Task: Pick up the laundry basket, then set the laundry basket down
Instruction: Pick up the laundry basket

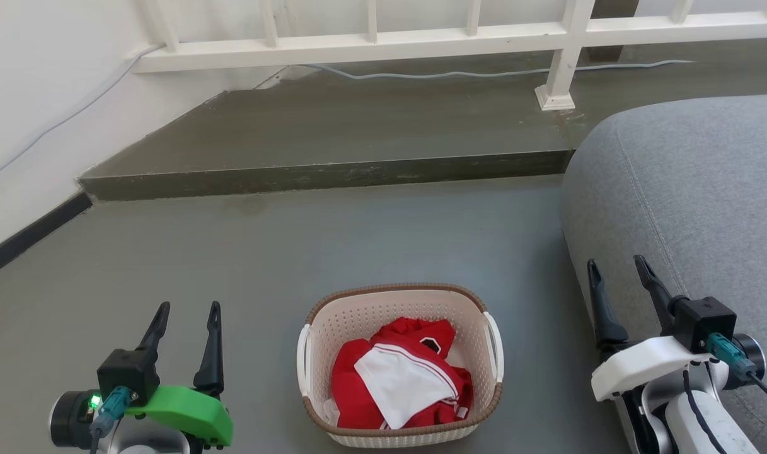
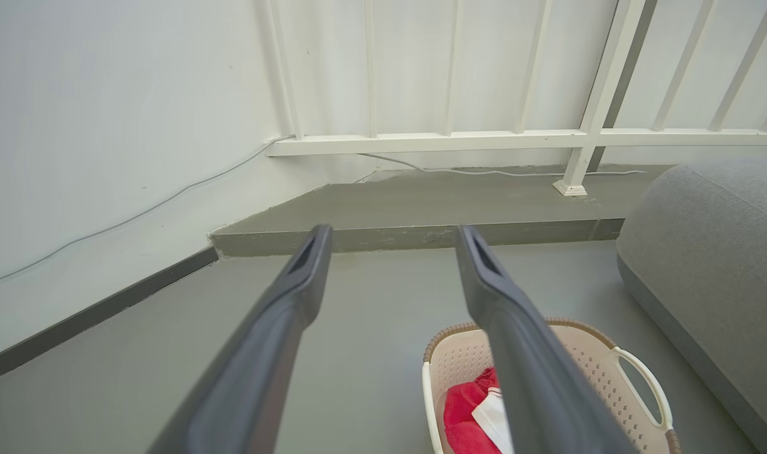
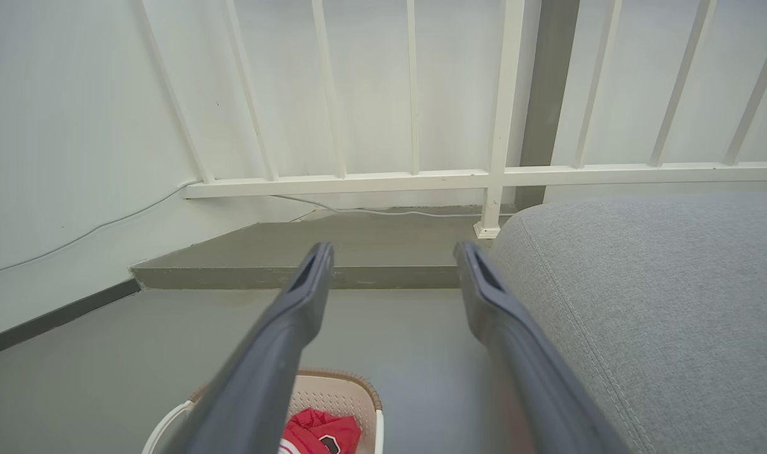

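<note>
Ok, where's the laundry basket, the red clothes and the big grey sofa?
laundry basket (image 1: pixel 383 312), head view, on its far inside wall.
red clothes (image 1: pixel 348 384), head view, on the red left part.
grey sofa (image 1: pixel 692 189), head view, on its rounded fabric top.

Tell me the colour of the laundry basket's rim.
Laundry basket rim: brown, woven look. Best in head view.

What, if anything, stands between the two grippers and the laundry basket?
Nothing visible does. The laundry basket sits on bare floor between the left gripper and the right gripper, both with jaws open. The grey sofa lies on the right gripper's outer side.
</note>
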Motion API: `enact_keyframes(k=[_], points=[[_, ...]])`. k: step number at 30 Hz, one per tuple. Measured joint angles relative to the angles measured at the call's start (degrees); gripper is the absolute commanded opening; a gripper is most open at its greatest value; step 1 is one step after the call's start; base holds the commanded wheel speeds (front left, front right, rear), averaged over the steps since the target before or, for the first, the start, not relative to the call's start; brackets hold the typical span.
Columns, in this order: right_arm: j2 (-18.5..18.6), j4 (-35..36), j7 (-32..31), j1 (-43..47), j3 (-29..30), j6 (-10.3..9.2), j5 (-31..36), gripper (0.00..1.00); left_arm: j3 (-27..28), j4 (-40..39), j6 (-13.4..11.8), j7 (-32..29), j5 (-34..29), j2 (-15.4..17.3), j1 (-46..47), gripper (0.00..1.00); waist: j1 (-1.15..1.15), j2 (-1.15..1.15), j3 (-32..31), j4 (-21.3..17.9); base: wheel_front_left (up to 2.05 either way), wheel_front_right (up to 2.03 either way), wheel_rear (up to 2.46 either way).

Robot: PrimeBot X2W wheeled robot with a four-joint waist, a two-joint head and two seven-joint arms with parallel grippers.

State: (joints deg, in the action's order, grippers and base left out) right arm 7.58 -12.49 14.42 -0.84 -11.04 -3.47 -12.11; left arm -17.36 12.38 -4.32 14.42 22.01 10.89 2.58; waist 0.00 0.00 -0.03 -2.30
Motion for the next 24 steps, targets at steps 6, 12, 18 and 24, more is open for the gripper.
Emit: enact_keyframes(k=[6,12,18,24], points=[[-0.07,0.07,0.0,0.15,0.32,0.08,0.01,1.0,-0.24,-0.46,0.0,0.0,-0.04,-0.1,0.13,1.0,0.0,0.0,1.36,0.18,0.0,0.0,0.0],[-0.05,0.43,0.0,-0.11,0.36,0.43,0.94,1.0,-0.69,-2.13,0.0,0.0,-1.89,-0.24,1.97,1.0,0.0,0.0,4.06,0.41,0.0,0.0,0.0],[-0.05,1.12,0.0,-2.33,0.6,0.44,1.2,1.0,-0.97,-2.66,0.05,0.0,-2.05,-0.64,4.04,1.0,0.0,0.0,7.87,0.73,0.0,0.0,0.0],[-0.12,1.21,0.0,-4.15,0.86,0.44,1.59,1.0,-1.29,-2.49,0.81,0.0,-2.05,-0.93,6.94,1.0,0.0,0.0,12.32,1.15,0.0,0.0,0.0]])
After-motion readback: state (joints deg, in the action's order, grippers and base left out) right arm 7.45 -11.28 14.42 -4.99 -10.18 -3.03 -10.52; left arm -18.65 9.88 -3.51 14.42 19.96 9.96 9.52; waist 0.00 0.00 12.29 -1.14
